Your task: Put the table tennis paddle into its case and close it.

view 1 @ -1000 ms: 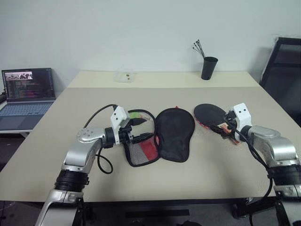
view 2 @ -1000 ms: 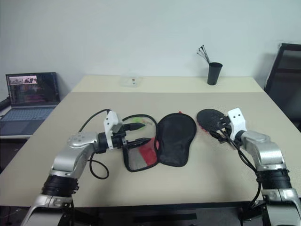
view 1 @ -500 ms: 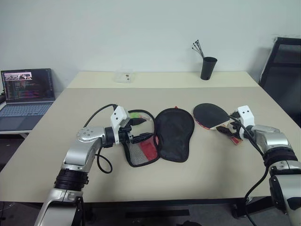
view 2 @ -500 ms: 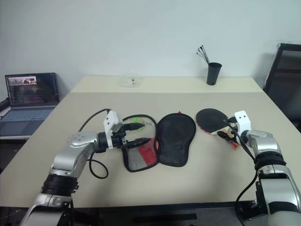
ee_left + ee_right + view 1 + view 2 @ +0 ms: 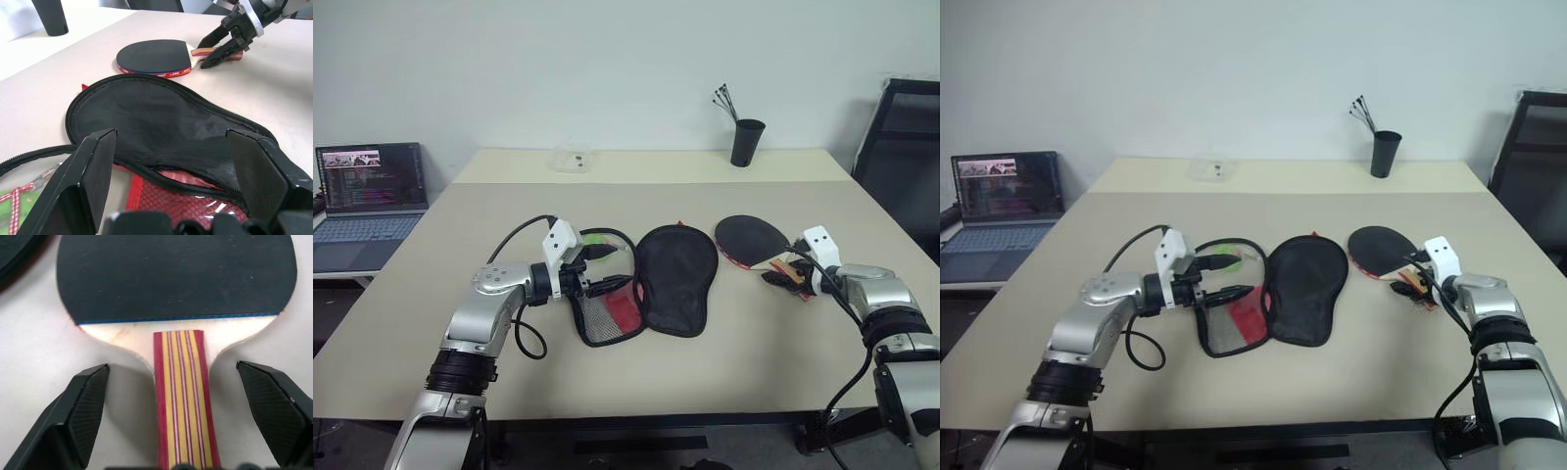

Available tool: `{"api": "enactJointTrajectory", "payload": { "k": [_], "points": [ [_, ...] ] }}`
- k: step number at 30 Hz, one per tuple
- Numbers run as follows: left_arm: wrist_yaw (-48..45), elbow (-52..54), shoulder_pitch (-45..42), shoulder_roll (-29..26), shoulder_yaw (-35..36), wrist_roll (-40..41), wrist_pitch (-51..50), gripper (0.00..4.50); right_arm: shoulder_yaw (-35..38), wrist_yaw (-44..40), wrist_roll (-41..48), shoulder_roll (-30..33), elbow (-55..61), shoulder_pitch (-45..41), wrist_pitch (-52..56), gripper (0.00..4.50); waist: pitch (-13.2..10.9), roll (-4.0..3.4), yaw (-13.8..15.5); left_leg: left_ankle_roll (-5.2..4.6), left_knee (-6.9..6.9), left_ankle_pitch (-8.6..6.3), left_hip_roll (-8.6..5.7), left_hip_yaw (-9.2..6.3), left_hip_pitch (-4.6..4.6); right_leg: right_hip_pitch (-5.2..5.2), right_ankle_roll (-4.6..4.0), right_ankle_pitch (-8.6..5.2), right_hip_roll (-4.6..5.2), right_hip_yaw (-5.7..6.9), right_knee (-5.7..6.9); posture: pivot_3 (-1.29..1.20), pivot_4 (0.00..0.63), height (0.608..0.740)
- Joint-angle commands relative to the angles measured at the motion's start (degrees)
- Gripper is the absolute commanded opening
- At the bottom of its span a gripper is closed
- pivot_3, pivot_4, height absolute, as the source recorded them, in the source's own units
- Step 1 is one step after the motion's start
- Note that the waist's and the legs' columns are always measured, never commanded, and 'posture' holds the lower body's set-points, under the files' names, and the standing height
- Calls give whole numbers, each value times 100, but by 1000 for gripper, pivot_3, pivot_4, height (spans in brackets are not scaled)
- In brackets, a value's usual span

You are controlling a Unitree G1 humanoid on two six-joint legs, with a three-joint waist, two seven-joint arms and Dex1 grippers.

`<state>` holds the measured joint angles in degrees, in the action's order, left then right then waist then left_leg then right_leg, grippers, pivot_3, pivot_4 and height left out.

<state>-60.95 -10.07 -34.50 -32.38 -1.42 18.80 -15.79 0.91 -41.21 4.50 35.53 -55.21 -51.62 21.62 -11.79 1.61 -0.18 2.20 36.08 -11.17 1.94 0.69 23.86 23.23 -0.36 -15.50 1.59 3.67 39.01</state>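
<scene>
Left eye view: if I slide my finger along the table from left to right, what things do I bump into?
Laptop → left gripper → open case → table tennis paddle → right gripper, its fingers open either side of the paddle's handle.

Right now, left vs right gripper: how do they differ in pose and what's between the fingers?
The left gripper hangs open at the case's unzipped rim, clamping nothing. The right gripper straddles the table tennis paddle's handle, fingers apart on either side, not yet closed on it. Left points across toward the case, right toward the blade. Both are open, only the right low over the table.
</scene>
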Motion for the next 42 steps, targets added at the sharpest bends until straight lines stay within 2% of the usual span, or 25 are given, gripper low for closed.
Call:
{"api": "enactJointTrajectory", "payload": {
  "k": [1,5,8,13,18,21,24,29,31,35,38,42],
  "points": [
    [-25,62,-112,-48,69,-3,118,3899,98,325,-51,-145,-147,-30,57,3237,1,2,-1,-1,1,1,1,0,-1,0,0,4,-1,0,0,0,150,740],
    [3,96,-62,-61,81,-10,117,3899,150,540,-23,-213,-93,-4,197,1884,13,22,-3,-8,3,7,8,3,-5,-2,-1,15,-7,-4,0,0,150,740],
    [29,173,19,-95,117,9,83,3899,210,687,9,-211,123,83,334,1147,16,26,-2,-8,8,8,55,12,-6,-3,-13,28,-23,-11,-4,0,150,740],
    [76,316,154,-160,180,48,25,3899,458,796,233,-84,1351,337,997,1126,14,23,4,-8,3,9,67,14,-5,2,-17,29,-37,-10,-5,0,150,740],
    [112,461,304,-237,253,100,-36,3899,756,943,746,-133,3844,843,2513,1126,4,7,8,-7,-4,8,73,21,9,21,-19,28,-38,-15,-5,0,150,740],
    [133,496,376,-260,298,108,-58,3899,863,1252,1124,-475,5481,1112,3601,1126,1,2,-16,-7,-6,7,74,32,13,34,-19,28,-40,-27,-2,0,150,740],
    [149,504,402,-256,306,103,-67,3899,988,1804,1323,-1102,6441,1116,4338,1126,2,2,-28,-7,-5,7,76,32,6,34,-20,29,-43,-27,-2,0,150,740],
    [177,457,325,-195,257,82,-68,3899,976,2712,1414,-2441,7165,1133,5021,1126,2,2,2,-7,-6,8,84,14,6,33,-27,30,-53,-9,2,0,150,740],
    [192,462,300,-159,230,78,-77,3899,858,3093,1340,-3062,7218,1288,5050,1126,2,2,2,-6,-6,8,82,18,8,34,-27,31,-52,-14,2,0,150,740],
    [193,510,318,-131,203,66,-85,3899,677,3584,1212,-3823,7168,1486,4938,1126,2,2,2,-6,-7,7,80,20,17,38,-28,31,-51,-17,-4,0,150,740],
    [201,525,317,-111,187,60,-89,3899,571,3823,1135,-4123,7065,1639,4793,1126,3,4,8,-7,-4,7,80,19,25,41,-27,31,-49,-17,-4,0,150,740],
    [215,569,335,-100,193,72,-95,3899,517,3991,1038,-4146,6980,1773,4648,1126,3,4,10,-7,-2,7,78,19,26,40,-26,31,-42,-19,-4,0,150,740]
  ]
}}
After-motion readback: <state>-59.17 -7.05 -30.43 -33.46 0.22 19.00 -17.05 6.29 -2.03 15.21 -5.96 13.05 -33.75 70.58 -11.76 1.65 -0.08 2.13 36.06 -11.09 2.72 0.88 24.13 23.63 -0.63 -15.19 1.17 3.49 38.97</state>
